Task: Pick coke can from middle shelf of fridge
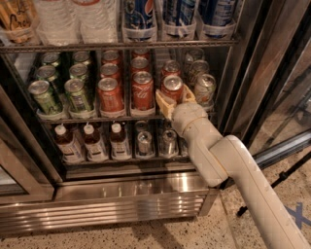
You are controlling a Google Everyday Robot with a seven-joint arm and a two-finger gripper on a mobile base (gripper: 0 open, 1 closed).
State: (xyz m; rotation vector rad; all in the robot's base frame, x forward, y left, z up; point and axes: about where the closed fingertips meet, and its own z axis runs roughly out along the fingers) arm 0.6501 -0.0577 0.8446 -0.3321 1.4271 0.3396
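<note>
The fridge (121,206) stands open with its ribbed steel base at the bottom of the camera view. Its middle shelf (87,118) holds lanes of cans. A red coke can (172,86) stands at the front of the right-hand red lane. My gripper (175,99) is at this can's lower front, reaching in from the lower right on the cream arm (228,165). Two more red coke cans (142,90) (110,94) stand at the front of the lanes to its left.
Green cans (77,94) fill the left lanes and a silver-white can (204,89) stands just right of the gripper. Large bottles (139,14) sit on the rack above, small brown bottles (92,141) on the rack below. The dark door frame (248,73) is close on the right.
</note>
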